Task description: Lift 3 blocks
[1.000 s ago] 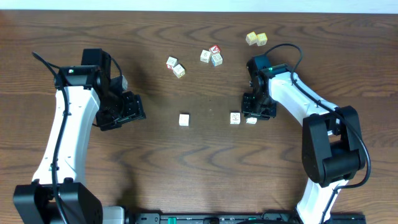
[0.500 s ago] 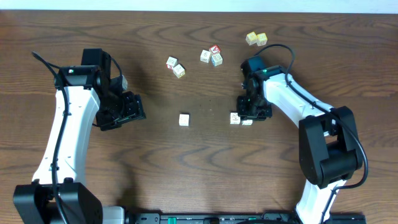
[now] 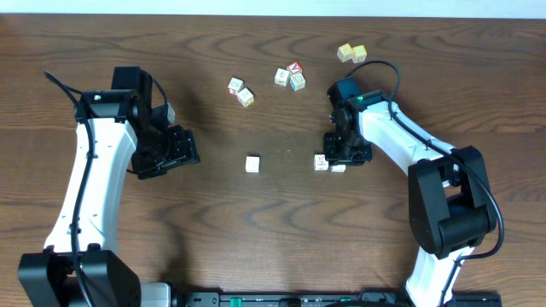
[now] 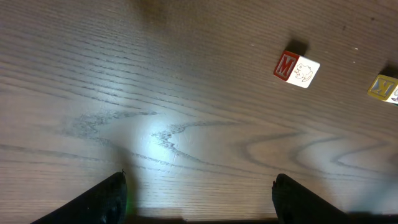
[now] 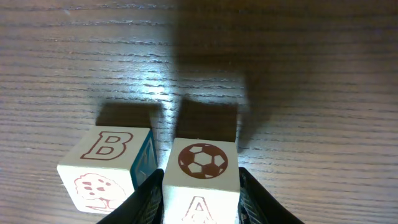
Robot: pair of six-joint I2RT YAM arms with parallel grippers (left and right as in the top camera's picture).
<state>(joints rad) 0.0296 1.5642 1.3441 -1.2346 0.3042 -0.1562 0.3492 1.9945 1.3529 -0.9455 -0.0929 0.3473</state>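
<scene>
Your right pincer [image 5: 202,186] stands partly closed, fingers pressed on both sides of the ball-and-A block [image 5: 203,163]. The B block [image 5: 106,163] sits just beside that pincer. The third block [image 3: 252,164] lies well apart from it, toward your left pincer [image 4: 199,202], which gapes wide and empty over the bench [image 4: 186,93].

A lone block [image 3: 252,164] lies at the middle of the table [image 3: 256,239]. To its right, the B block [image 3: 322,162] sits just left of the A block [image 3: 339,167]; other blocks [image 3: 291,77] cluster toward the far edge.
</scene>
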